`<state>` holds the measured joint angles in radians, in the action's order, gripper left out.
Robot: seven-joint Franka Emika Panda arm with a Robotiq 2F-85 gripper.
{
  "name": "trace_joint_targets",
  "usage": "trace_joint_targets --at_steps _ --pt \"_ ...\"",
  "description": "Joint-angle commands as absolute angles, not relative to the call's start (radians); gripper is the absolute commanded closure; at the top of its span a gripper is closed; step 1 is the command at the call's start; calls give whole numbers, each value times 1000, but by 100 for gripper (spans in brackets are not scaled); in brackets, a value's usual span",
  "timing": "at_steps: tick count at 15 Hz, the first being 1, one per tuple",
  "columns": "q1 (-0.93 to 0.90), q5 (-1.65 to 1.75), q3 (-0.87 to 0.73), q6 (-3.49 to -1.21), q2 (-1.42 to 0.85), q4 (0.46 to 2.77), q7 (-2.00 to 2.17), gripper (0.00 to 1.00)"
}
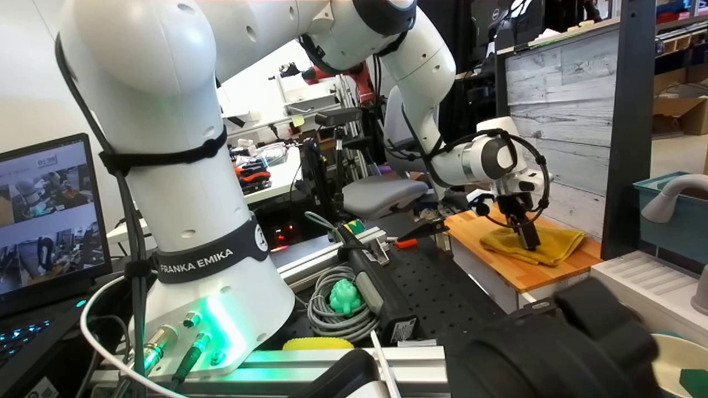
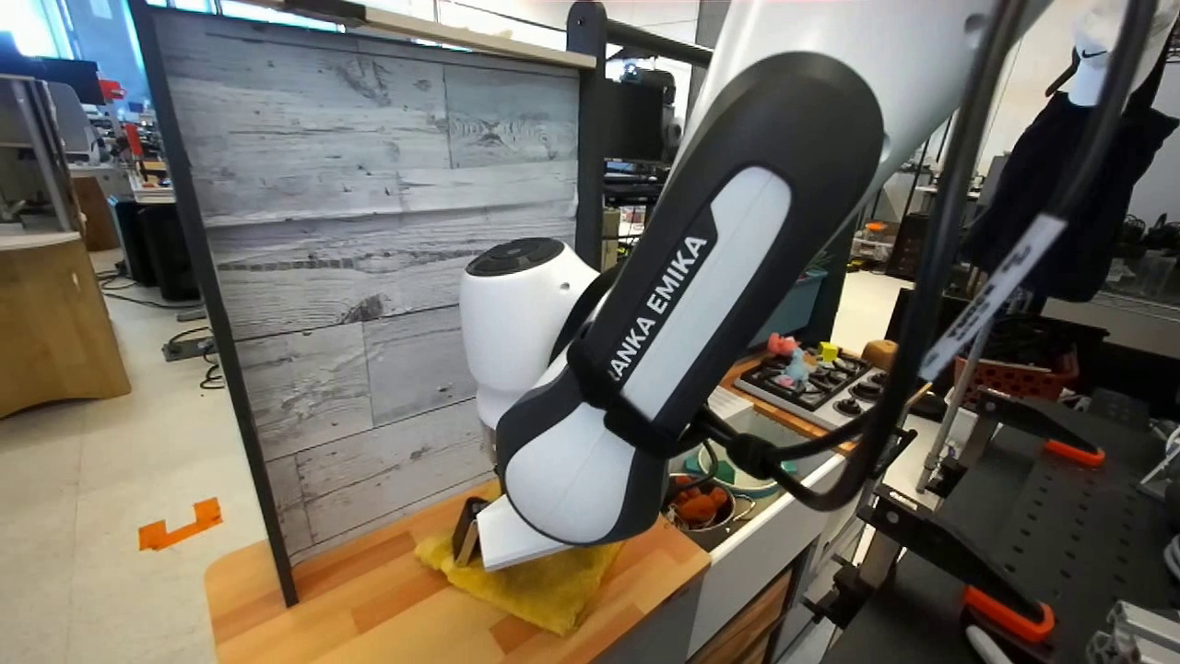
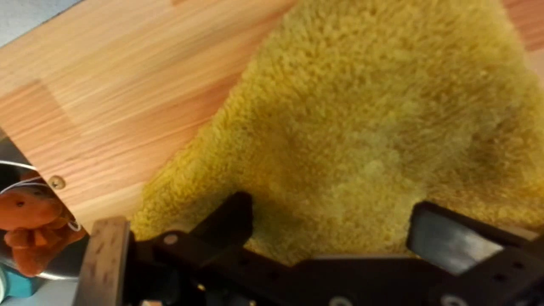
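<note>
Near cloth (image 3: 361,127), toy (image 3: 32,212) in pot (image 2: 714,532).

I see a fuzzy yellow cloth (image 3: 361,127) under me. It lies bumpy and folded on the wooden counter (image 3: 127,106).

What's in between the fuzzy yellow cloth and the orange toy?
A bit of the wooden board, with a round screw near its edge, lies between the yellow cloth and the orange toy; the wrist view shows it.
</note>
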<state>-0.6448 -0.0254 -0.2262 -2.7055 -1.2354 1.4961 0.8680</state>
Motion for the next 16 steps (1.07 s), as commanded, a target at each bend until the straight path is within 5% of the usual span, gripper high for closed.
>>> trace_joint_targets --at_steps 1,9,16 --pt "-656 11 -186 -2711 -1269 1471 850 0" --pt "-718 29 -88 -2726 -1255 1427 786 0" --pt "-681 50 -273 -2723 -1223 1557 840 0"
